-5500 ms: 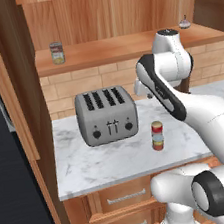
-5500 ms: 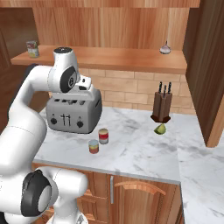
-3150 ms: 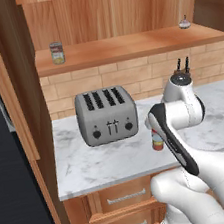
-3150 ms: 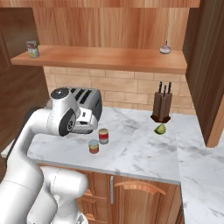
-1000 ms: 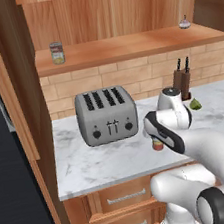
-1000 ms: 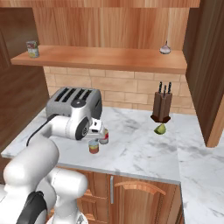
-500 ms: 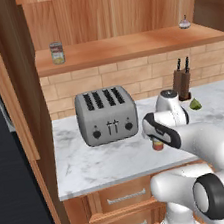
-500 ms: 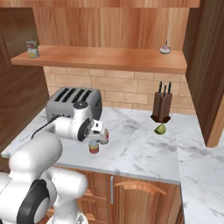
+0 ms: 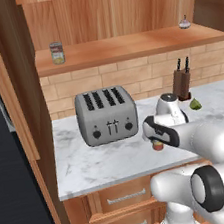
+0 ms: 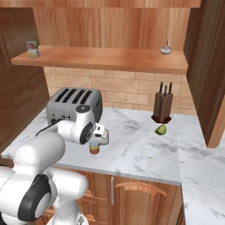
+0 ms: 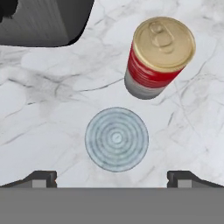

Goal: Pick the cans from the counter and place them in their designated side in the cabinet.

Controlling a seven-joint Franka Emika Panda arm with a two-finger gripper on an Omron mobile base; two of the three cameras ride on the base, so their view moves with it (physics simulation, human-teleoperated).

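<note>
Two cans stand upright on the counter (image 9: 91,167), close together and in front of the toaster (image 9: 106,116). The gripper (image 11: 112,178) hangs directly over the near can (image 11: 116,139), jaws spread wide and empty. The red can (image 11: 157,57) stands just beyond it. Both are probably rigid, light and smooth-walled; a grip across the side wall at mid-height seems best. The red can and toaster crowd the approach. The cabinet (image 10: 101,58) shelf above carries a silver-topped can (image 10: 32,48) at one end.
</note>
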